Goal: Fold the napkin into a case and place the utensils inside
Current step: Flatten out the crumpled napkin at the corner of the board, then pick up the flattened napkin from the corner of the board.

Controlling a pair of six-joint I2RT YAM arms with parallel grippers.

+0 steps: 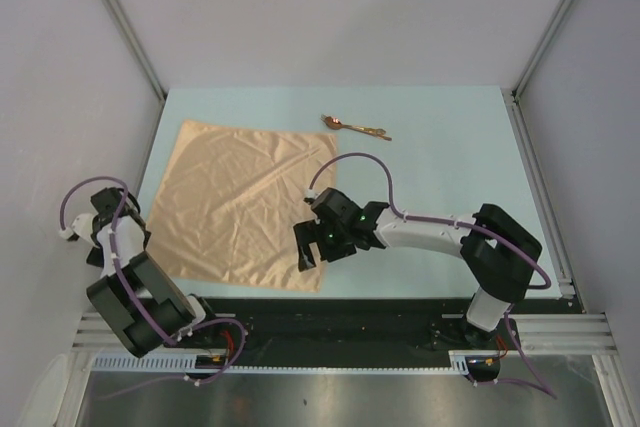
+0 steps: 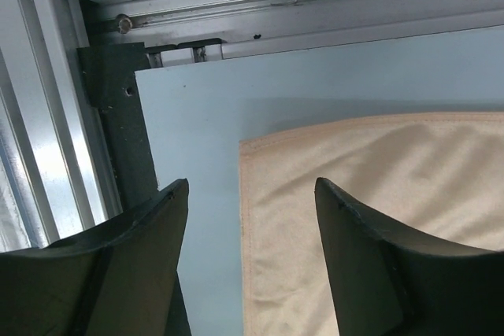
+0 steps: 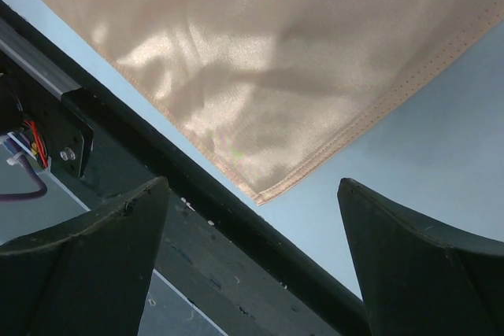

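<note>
Pale blue table (image 1: 450, 167) inside plain white walls (image 1: 350, 17), napkin (image 1: 240, 202) lying flat, left gripper (image 2: 252, 182) and right gripper (image 3: 252, 186) both wide open holding nothing, utensils (image 1: 355, 127) too tiny to tell apart.

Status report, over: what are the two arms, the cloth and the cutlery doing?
Left gripper, right gripper: jaws open, empty, each at a corner of the napkin. Napkin flat, unfolded. Utensils on table beyond it. Nothing in the way.

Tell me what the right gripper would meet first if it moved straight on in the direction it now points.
Probably the napkin, at its near corner, which lies straight ahead between the open jaws of the right gripper. It might just miss onto the table; depth is unclear.
</note>
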